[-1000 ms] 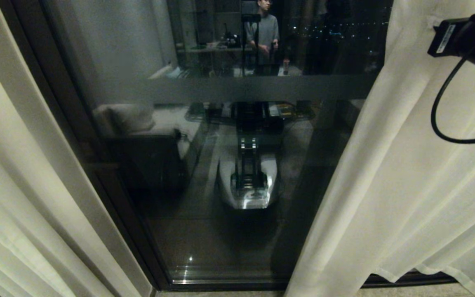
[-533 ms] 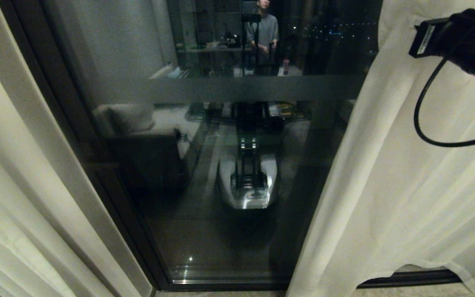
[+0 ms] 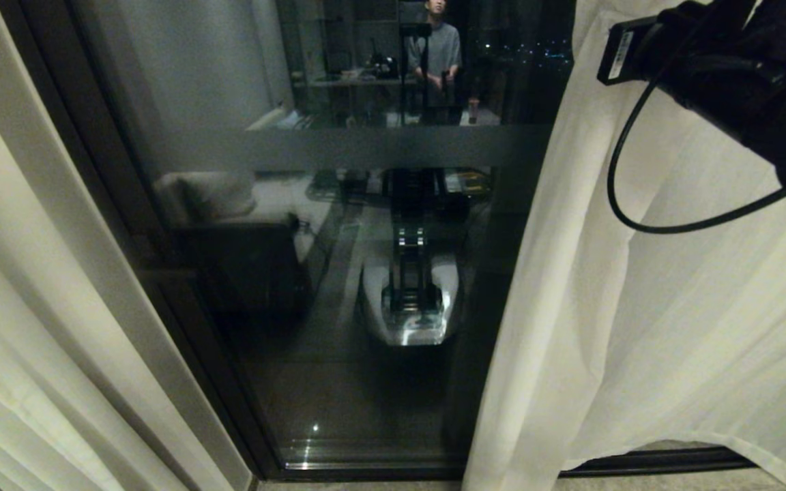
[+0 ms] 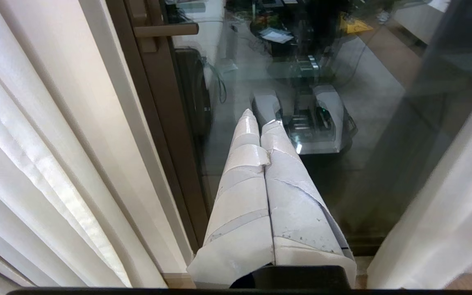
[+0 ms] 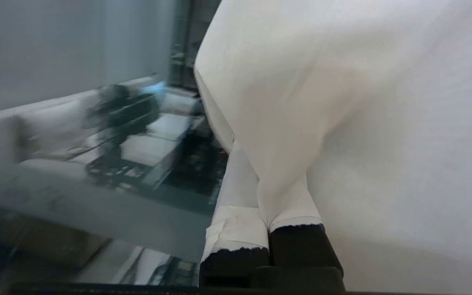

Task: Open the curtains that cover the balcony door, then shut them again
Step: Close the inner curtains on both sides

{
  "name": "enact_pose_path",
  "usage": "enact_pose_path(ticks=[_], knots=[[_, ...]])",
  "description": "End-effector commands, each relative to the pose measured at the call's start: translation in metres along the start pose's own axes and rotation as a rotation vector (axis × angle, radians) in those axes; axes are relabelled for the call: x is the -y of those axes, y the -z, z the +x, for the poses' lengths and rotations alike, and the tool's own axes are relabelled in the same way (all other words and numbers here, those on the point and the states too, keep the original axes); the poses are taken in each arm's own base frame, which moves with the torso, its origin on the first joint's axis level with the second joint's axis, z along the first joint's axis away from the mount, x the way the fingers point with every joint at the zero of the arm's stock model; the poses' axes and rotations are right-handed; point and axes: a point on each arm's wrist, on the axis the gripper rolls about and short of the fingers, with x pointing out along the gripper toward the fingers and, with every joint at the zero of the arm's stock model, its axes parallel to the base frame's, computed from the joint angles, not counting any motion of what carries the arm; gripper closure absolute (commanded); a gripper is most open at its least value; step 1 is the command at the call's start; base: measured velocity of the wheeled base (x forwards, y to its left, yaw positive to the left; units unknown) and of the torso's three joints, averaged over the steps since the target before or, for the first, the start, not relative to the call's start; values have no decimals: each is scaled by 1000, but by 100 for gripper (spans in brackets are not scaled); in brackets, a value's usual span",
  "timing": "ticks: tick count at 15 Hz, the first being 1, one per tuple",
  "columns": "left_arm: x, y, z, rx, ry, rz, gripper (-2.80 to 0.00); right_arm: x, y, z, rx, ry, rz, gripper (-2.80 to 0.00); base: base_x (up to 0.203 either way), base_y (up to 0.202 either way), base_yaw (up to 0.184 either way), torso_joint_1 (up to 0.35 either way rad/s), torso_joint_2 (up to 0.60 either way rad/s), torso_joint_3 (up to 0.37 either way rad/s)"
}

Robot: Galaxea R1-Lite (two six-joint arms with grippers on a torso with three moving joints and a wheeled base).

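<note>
Jaws of the right gripper are clamped on the right curtain edge, mid-closing across the balcony door; next, carry it toward the left curtain. Left gripper idles, closed, empty.

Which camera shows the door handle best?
The left wrist view: the brown handle sticks out from the door frame there, plainly lit. The head view shows only the dark frame; the right wrist view shows no handle.

The balcony door stands between two curtains, the left curtain drawn aside and the right curtain hanging before the door's right part. The right arm sits high on the right, in front of that curtain.
</note>
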Motion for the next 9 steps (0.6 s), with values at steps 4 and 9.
enact_pose_path(ticks=[4, 9], knots=[[0, 0, 0, 1, 0, 0, 0, -18, 12, 7, -22, -41, -1, 0, 0, 0, 0, 0, 0, 0], [0, 0, 0, 1, 0, 0, 0, -26, 14, 8, -23, -58, -9, 0, 0, 0, 0, 0, 0, 0]])
